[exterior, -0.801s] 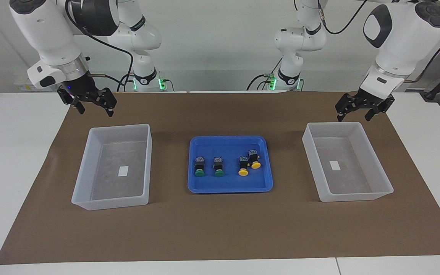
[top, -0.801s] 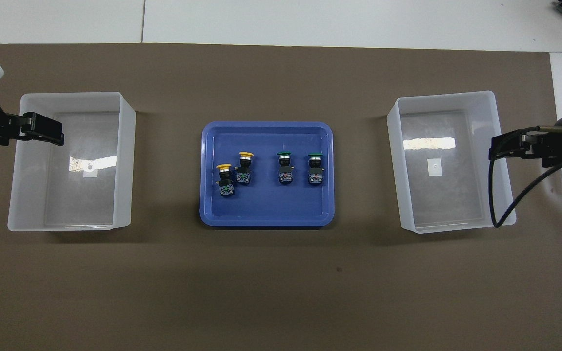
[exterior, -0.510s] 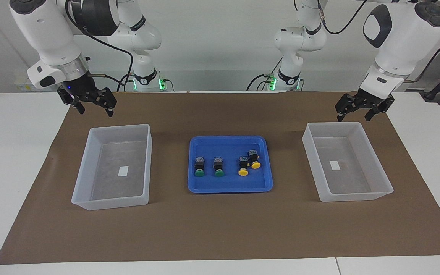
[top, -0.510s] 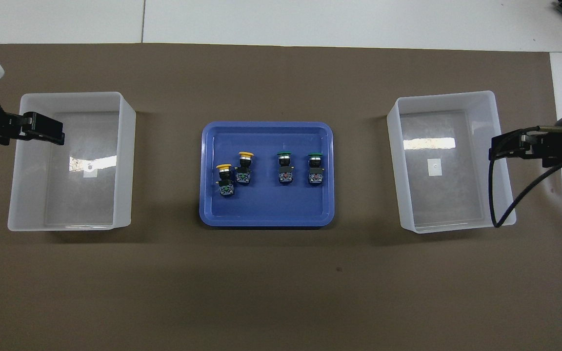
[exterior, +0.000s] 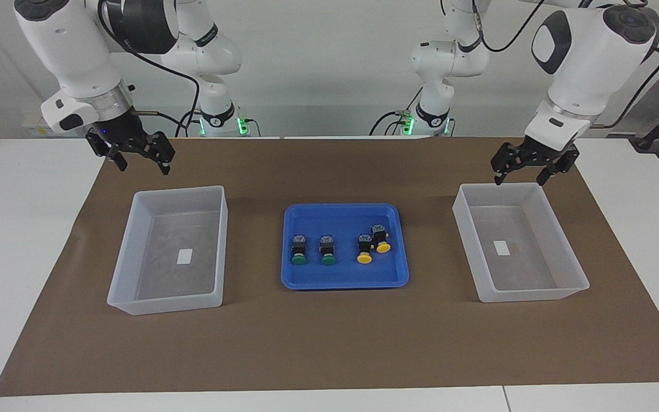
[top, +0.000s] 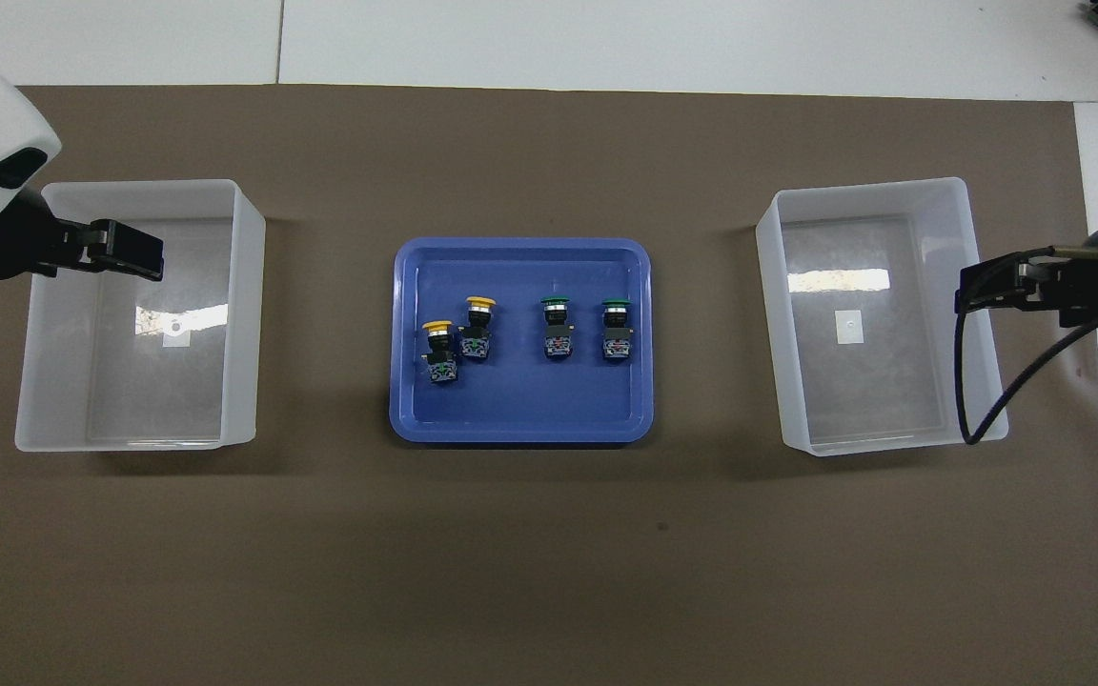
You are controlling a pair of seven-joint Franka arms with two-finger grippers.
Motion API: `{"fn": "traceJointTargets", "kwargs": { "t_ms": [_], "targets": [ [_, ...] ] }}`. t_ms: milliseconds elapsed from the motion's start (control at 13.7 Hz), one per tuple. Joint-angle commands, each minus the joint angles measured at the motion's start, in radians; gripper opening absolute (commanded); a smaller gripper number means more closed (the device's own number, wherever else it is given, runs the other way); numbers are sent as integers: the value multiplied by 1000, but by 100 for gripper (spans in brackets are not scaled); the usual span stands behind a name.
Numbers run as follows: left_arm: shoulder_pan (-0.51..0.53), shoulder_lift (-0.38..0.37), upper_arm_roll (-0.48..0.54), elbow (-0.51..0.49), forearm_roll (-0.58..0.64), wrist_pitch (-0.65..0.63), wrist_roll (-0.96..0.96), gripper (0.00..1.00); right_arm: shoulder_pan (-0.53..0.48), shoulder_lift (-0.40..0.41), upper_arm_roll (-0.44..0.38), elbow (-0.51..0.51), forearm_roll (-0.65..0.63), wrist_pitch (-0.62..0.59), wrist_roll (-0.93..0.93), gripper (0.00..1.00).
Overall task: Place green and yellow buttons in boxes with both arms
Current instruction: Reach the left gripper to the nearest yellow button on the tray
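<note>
All four buttons (exterior: pixel 338 248) lay in the tray (exterior: pixel 344 280); both boxes (exterior: pixel 169 249) were empty. Left gripper (exterior: pixel 521 178) and right gripper (exterior: pixel 141 163) hung wide, holding nothing.

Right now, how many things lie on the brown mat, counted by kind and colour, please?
Green-capped push buttons with black bodies: 2
Yellow-capped push buttons with black bodies: 2
Translucent whitish plastic boxes: 2
Shallow blue plastic tray: 1
Total: 7

Four buttons (exterior: pixel 338 247) in tray (exterior: pixel 306 280), tray between two boxes (exterior: pixel 129 286)
</note>
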Motion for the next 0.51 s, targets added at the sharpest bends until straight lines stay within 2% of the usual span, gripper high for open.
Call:
{"fn": "traceJointTargets", "kwargs": {
  "t_ms": [0, 437],
  "targets": [
    [-56, 3, 10, -22, -8, 51, -85, 100, -16, -16, 10, -16, 20, 1, -31, 100],
    [-176, 80, 10, -45, -11, 145, -277, 100, -18, -16, 9, -16, 22, 1, -31, 100]
  ]
}}
